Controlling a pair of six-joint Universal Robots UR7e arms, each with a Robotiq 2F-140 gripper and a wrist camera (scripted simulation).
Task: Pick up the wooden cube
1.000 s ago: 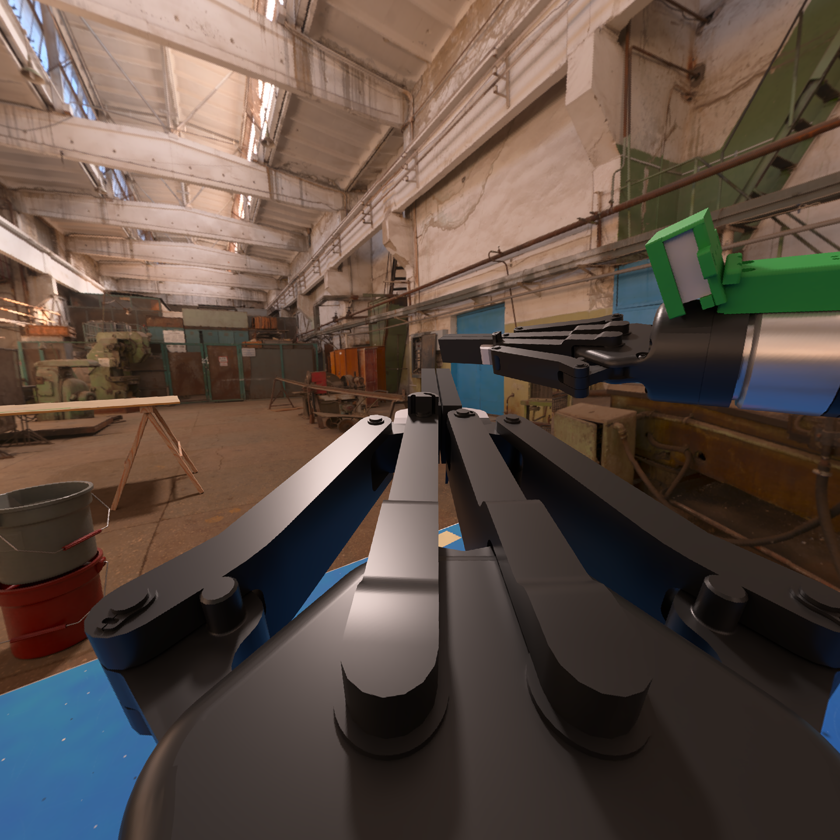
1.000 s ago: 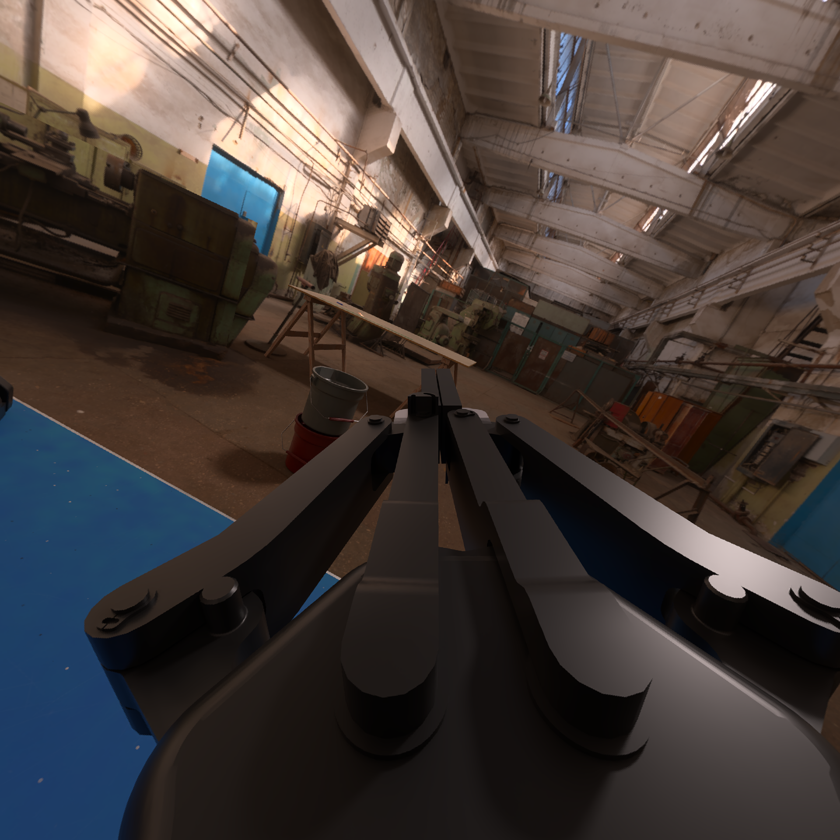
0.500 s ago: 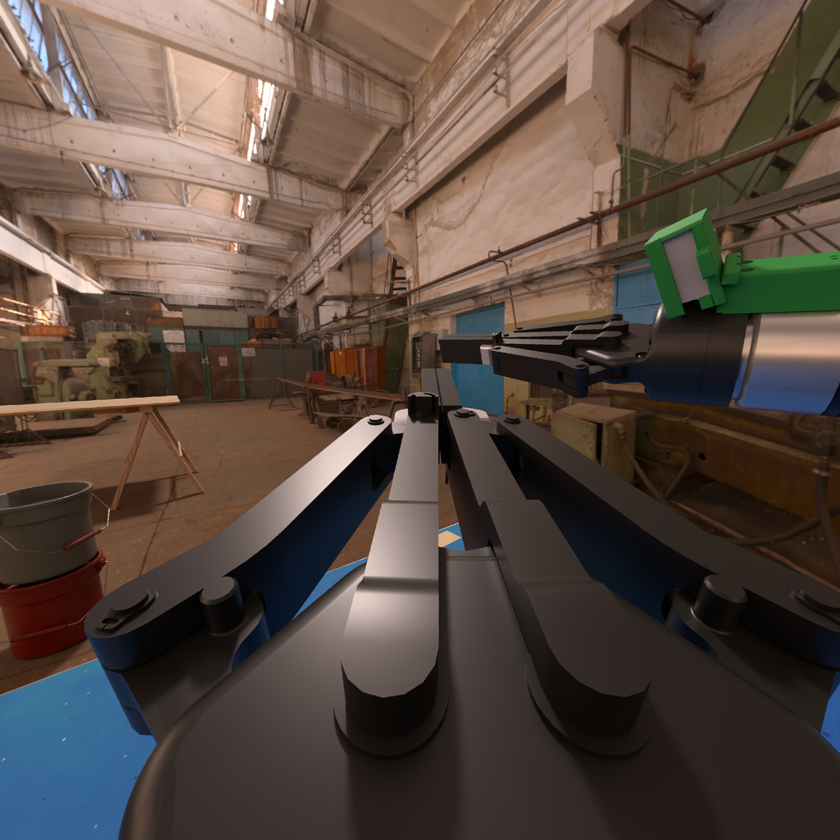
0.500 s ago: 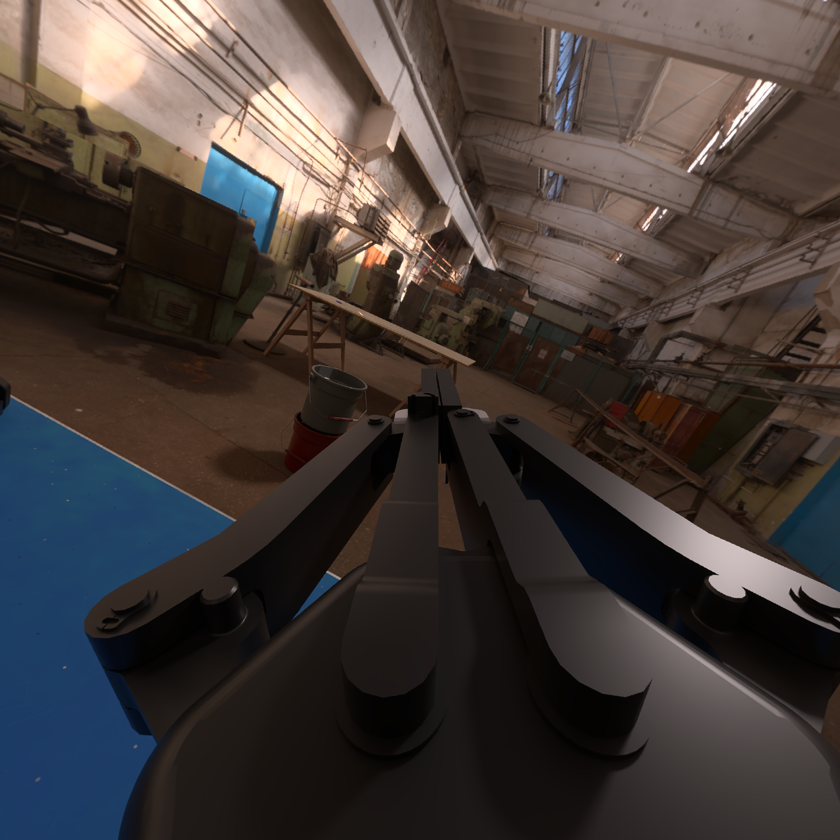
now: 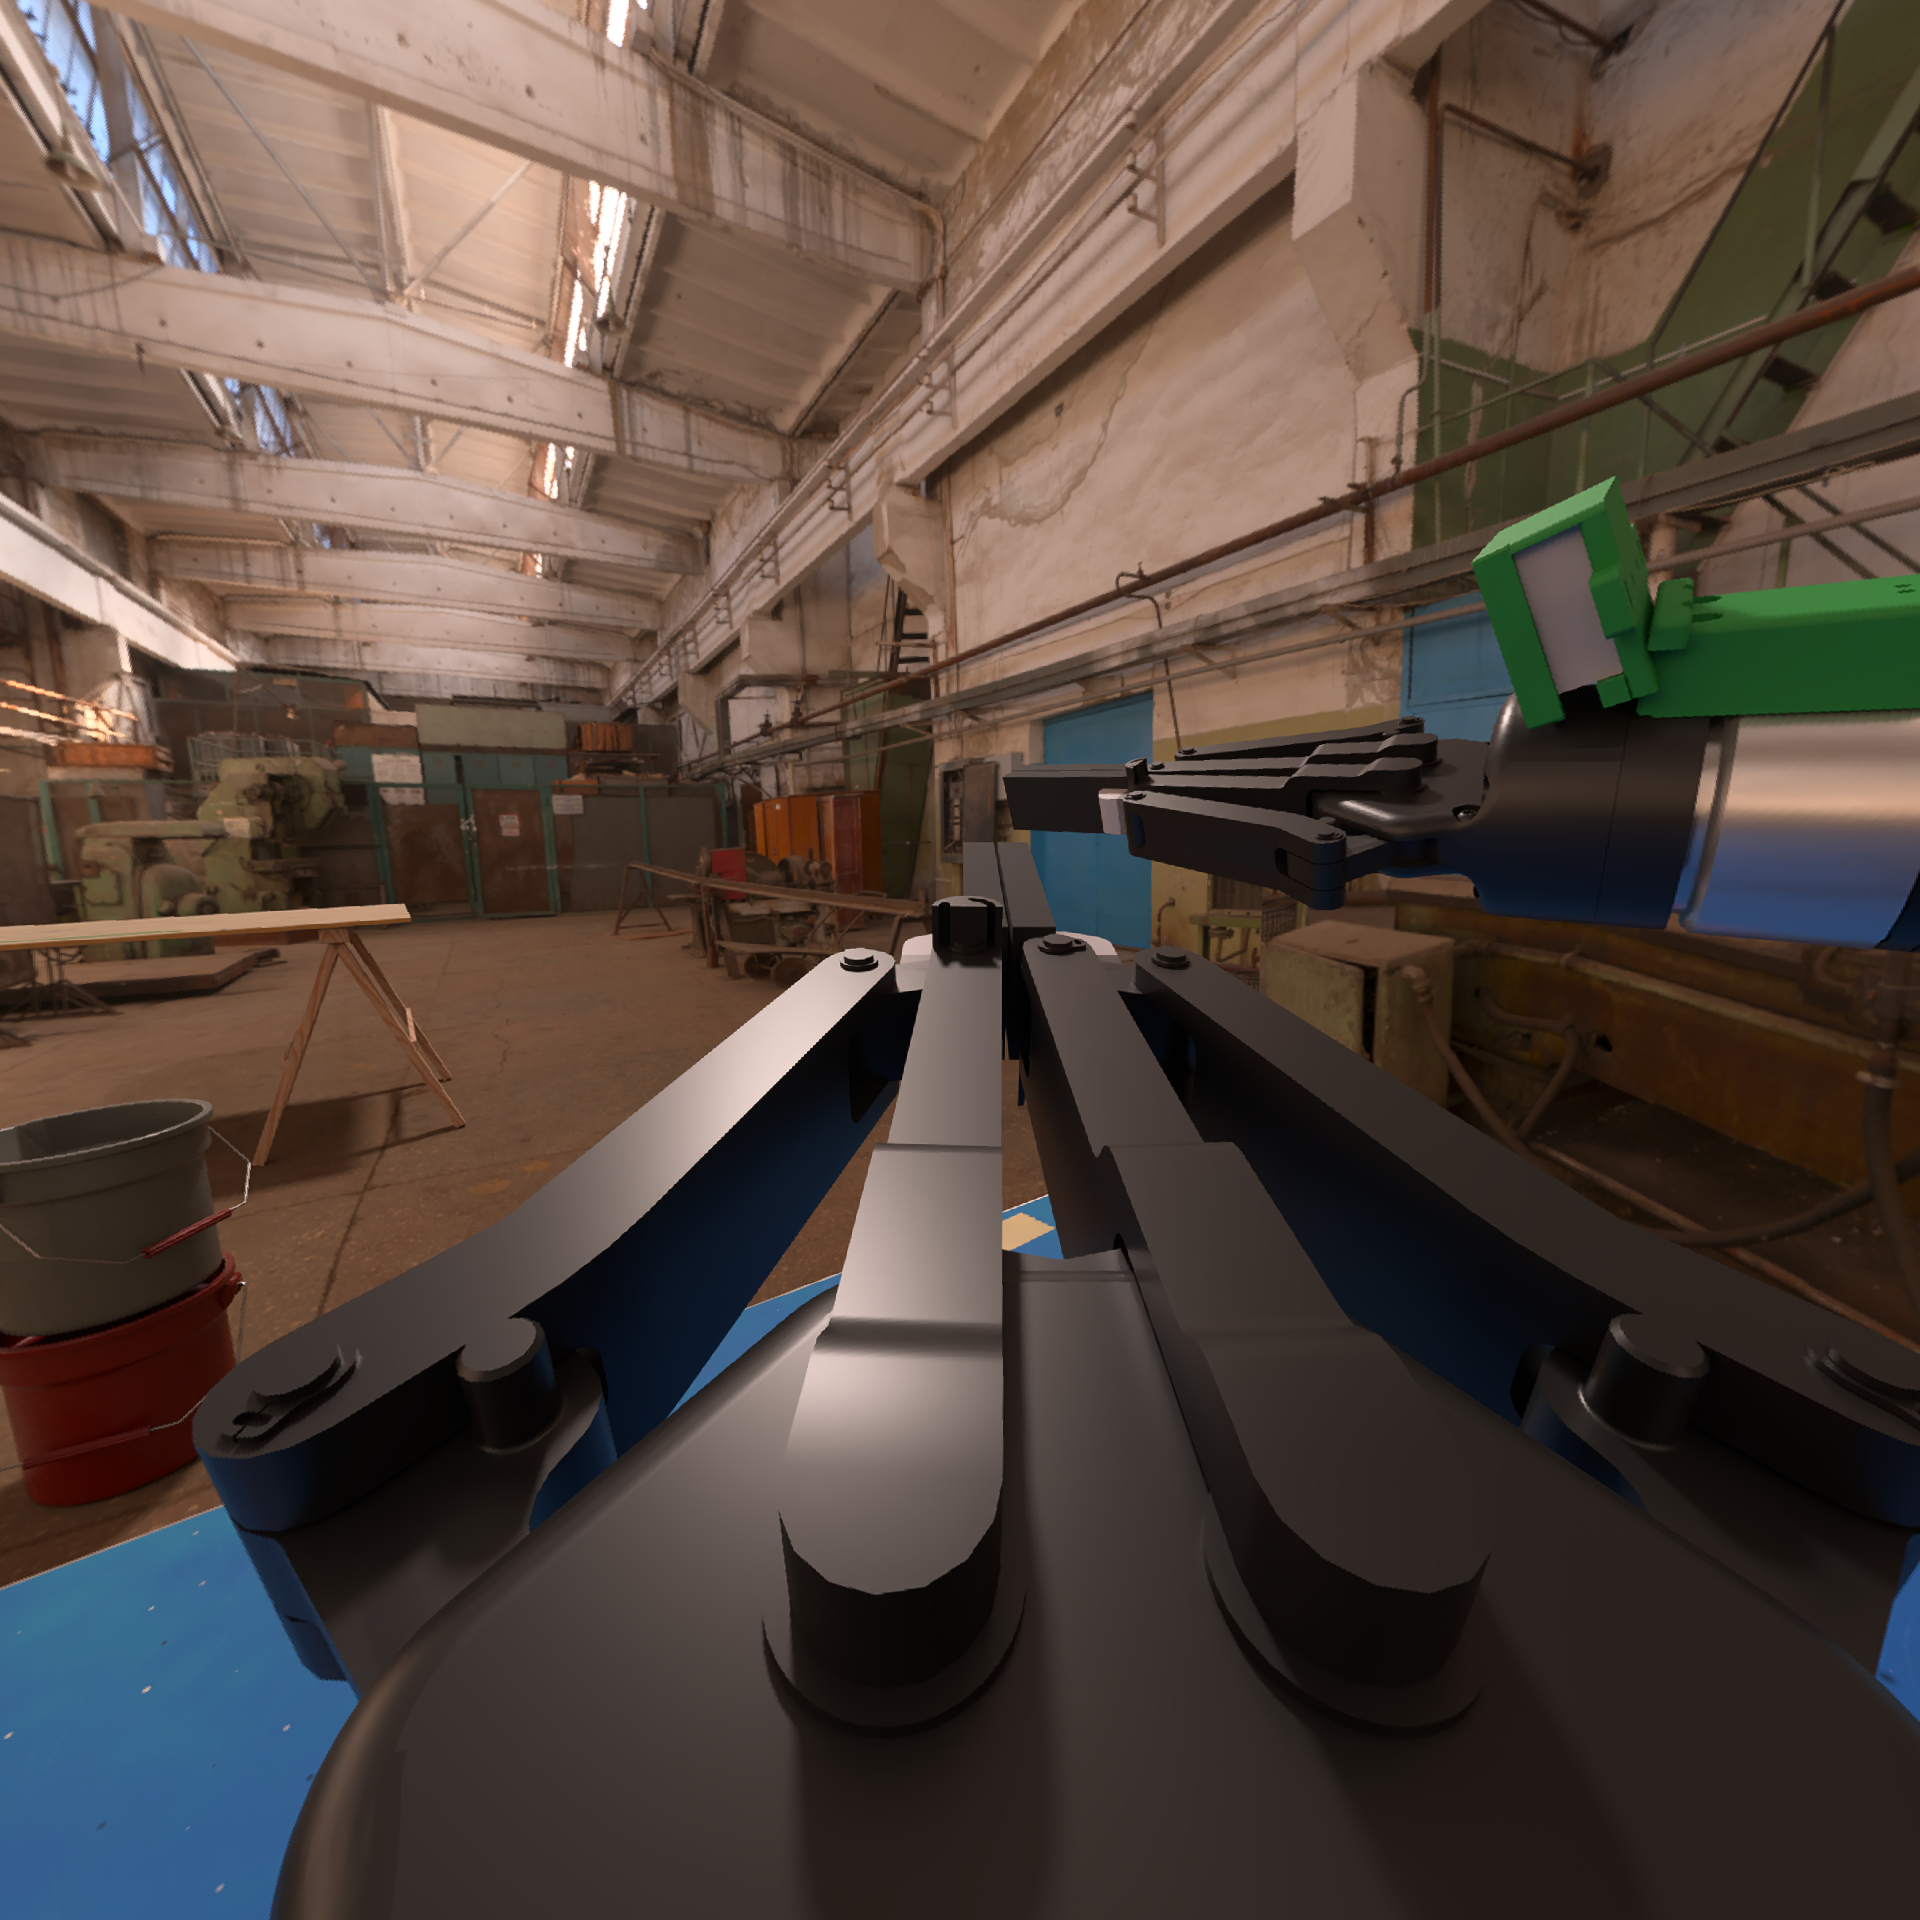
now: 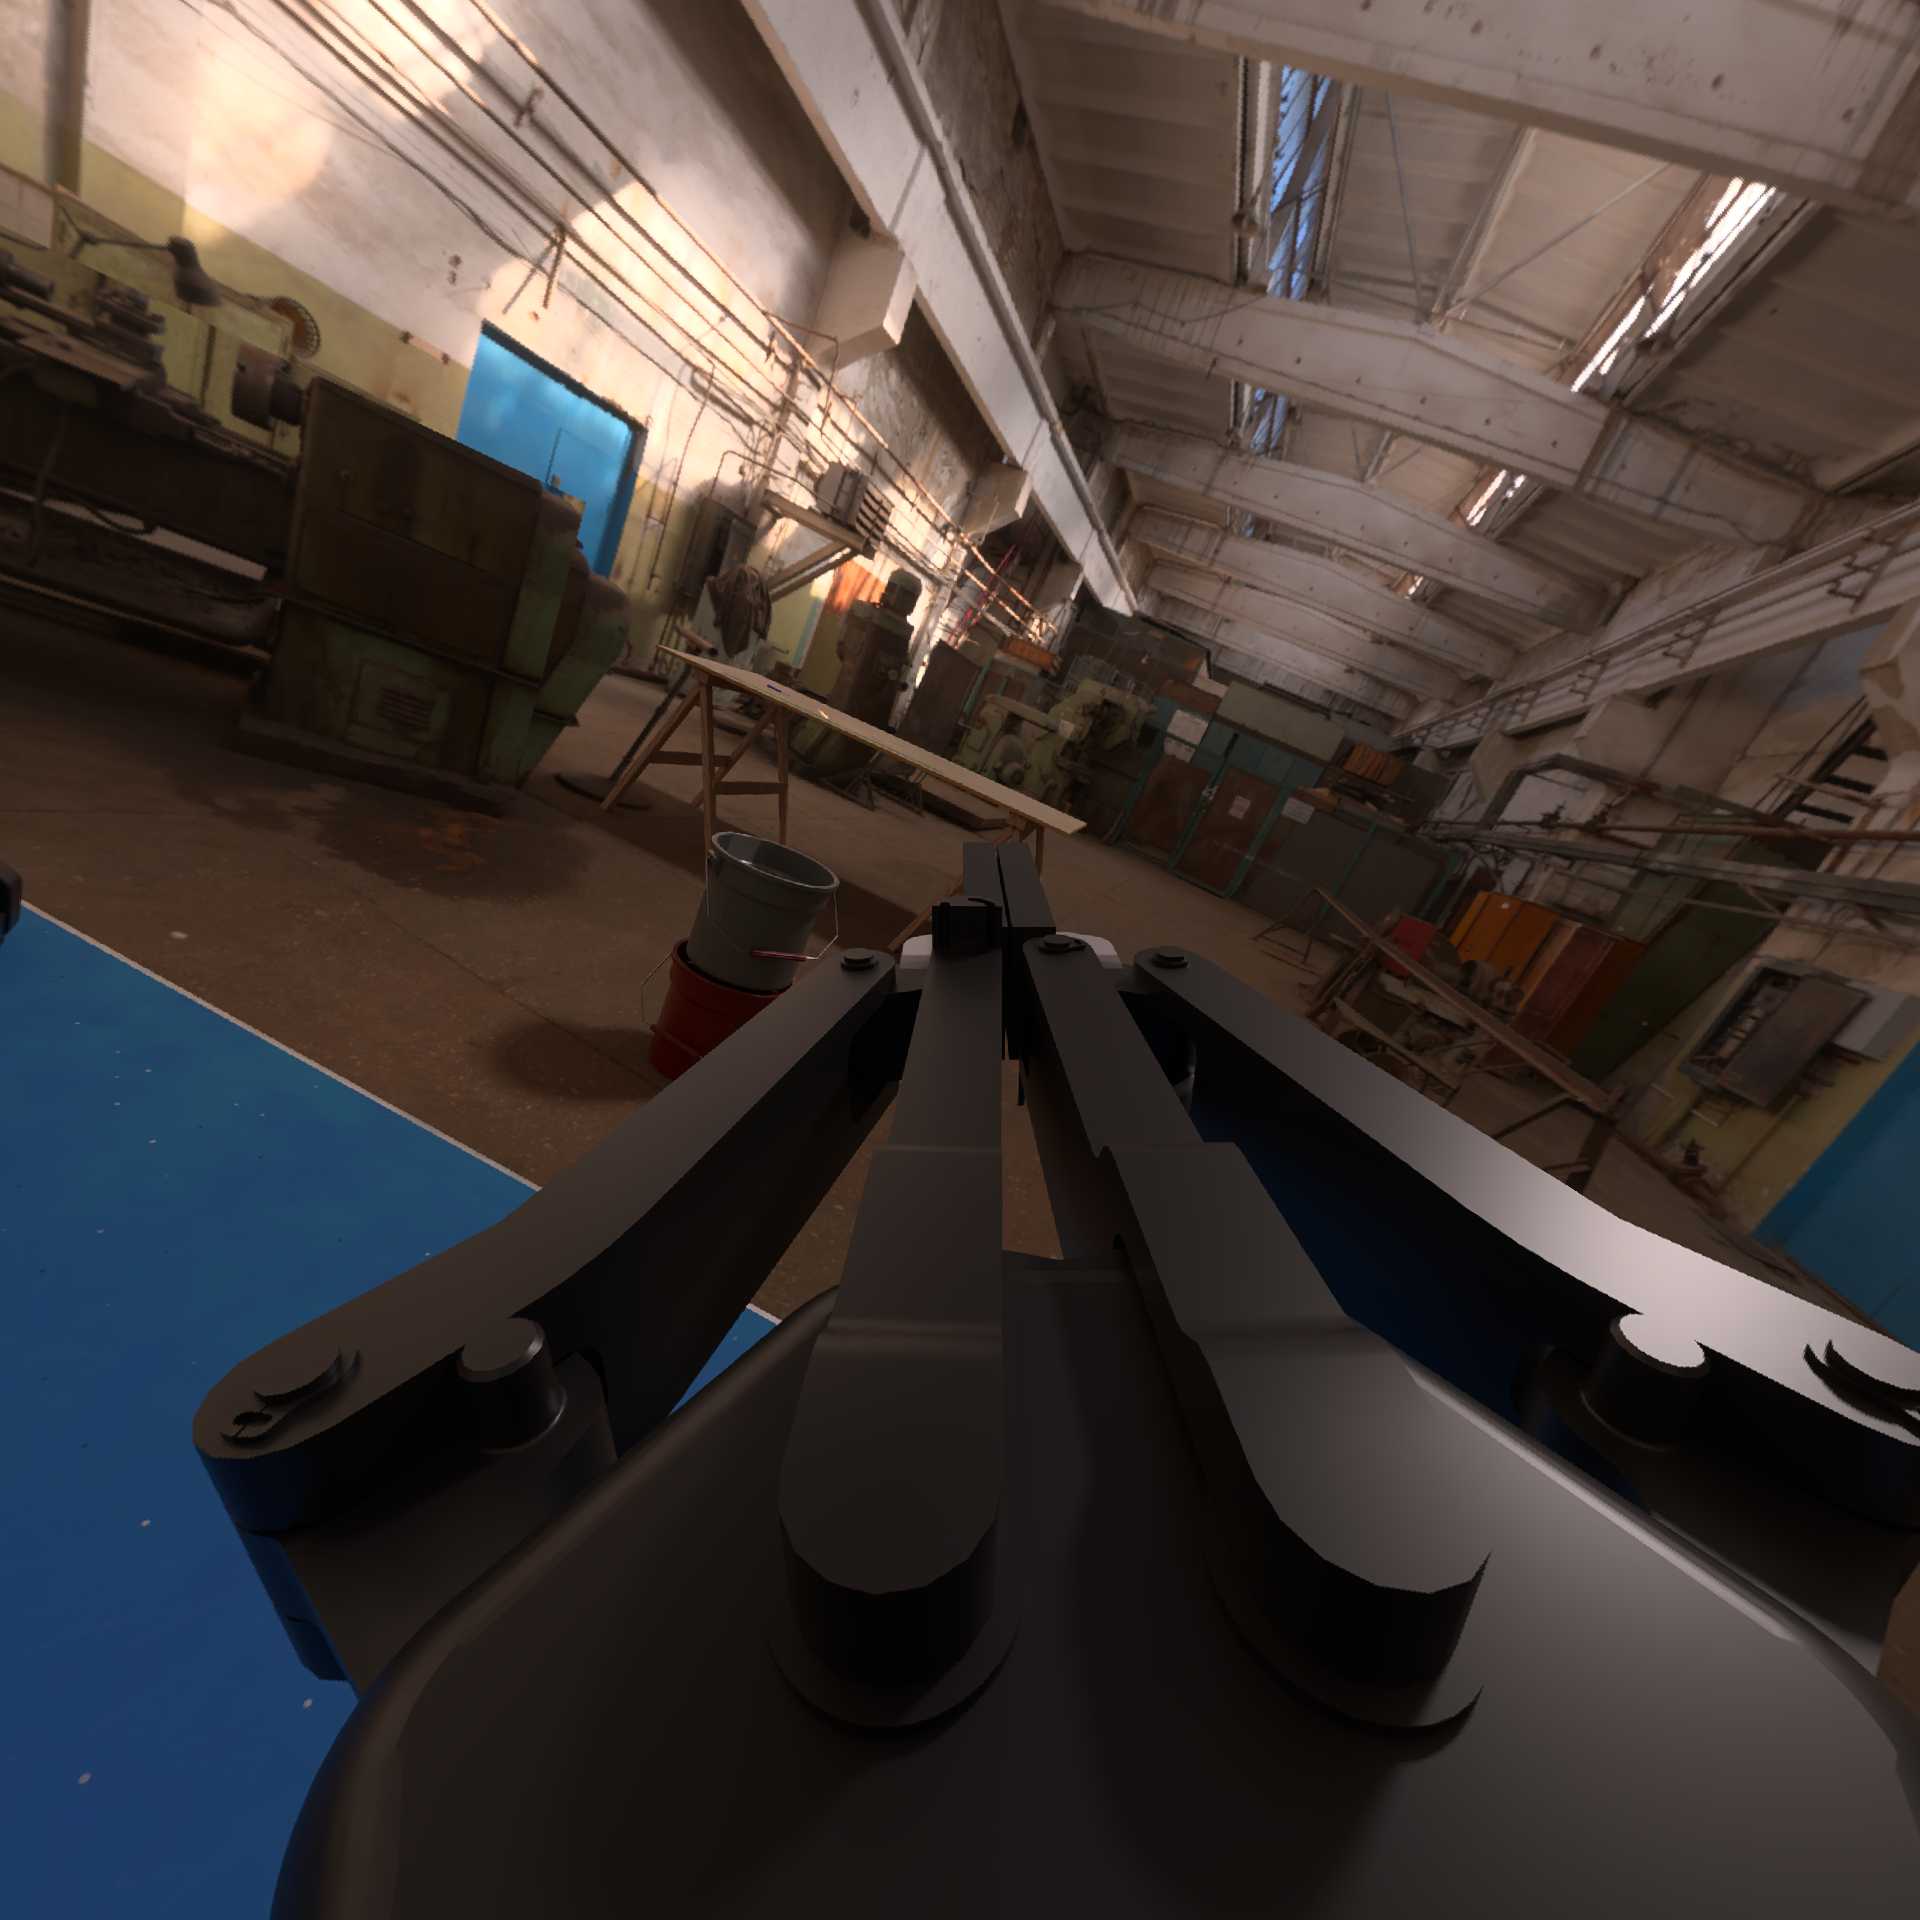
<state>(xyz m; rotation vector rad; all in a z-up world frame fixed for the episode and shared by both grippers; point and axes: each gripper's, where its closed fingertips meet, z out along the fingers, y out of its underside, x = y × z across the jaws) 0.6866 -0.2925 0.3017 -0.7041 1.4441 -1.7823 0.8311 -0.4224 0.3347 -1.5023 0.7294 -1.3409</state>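
Clearly both pincers are pressed together and empty: the left gripper (image 5: 1000, 873) and the right gripper (image 6: 1000, 873) point level over the blue table (image 6: 187, 1195). Only a pale scrap (image 5: 1023, 1232), maybe the wooden cube, shows; descending closed could knock it off the near edge.

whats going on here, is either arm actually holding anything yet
No. Both arms are raised over a blue table in a workshop hall, and neither holds anything. The left claw is shut and empty, pointing out level across the room. The right claw is shut and empty too; the left wrist view shows it off to the right, also level. A small pale patch shows between the left claw's links; it might be the wooden cube, too hidden to tell.
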